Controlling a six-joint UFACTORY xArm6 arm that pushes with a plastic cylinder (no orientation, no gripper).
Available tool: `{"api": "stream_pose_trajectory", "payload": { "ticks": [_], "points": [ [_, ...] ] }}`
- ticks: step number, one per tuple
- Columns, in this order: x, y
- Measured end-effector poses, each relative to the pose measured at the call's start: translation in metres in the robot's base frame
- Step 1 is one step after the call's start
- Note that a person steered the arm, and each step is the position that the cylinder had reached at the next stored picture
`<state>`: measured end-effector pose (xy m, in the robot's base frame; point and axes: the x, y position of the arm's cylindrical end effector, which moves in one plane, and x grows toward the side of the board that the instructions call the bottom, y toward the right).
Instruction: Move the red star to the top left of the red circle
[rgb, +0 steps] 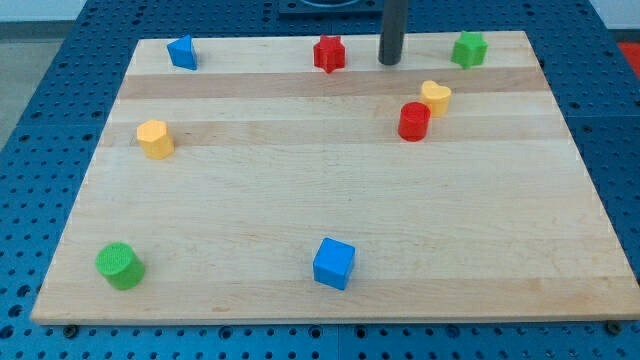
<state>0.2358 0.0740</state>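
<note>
The red star (329, 53) sits near the board's top edge, at the middle. The red circle (414, 121) stands lower and to the view's right of it. A yellow heart-shaped block (436, 97) touches the red circle's upper right. My tip (389, 61) is at the top of the board, a short way to the right of the red star and apart from it, above and left of the red circle.
A green block (469, 48) sits at the top right, a blue block (182, 51) at the top left. A yellow block (155, 138) is at the left, a green cylinder (120, 266) at the bottom left, a blue cube (334, 263) at the bottom middle.
</note>
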Motion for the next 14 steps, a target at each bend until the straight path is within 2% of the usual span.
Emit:
{"api": "stream_pose_trajectory", "payload": {
  "ticks": [2,4,8,10,11,12,14],
  "points": [
    [-0.044,-0.030],
    [-0.041,-0.080],
    [0.053,-0.081],
    [0.038,-0.134],
    [0.060,-0.143],
    [0.071,-0.137],
    [0.088,-0.078]
  ]
}}
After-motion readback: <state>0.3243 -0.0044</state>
